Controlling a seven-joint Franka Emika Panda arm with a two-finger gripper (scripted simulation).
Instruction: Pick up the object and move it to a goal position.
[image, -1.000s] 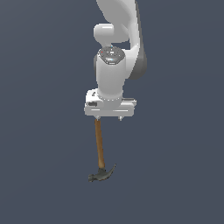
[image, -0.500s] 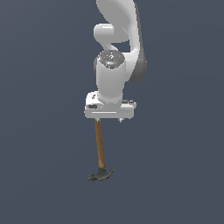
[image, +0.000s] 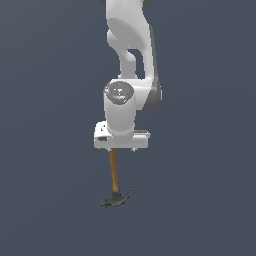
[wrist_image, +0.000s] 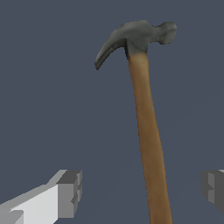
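Since a second ago, arm and hammer (image: 115, 181) barely shift; wrist rotates slightly. Wrist view: jaws spread wide, both pads clear of the handle. Hammer stands head-down beneath the gripper (image: 121, 148). Grasp not yet made.

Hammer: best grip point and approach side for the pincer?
Grip the hammer on its slim wooden handle, well back from the head, coming straight down with one finger on each long side. The handle is straight and narrow, while the head and curved claw are bulky and uneven. In the wrist view the pincer is open, straddling the handle.
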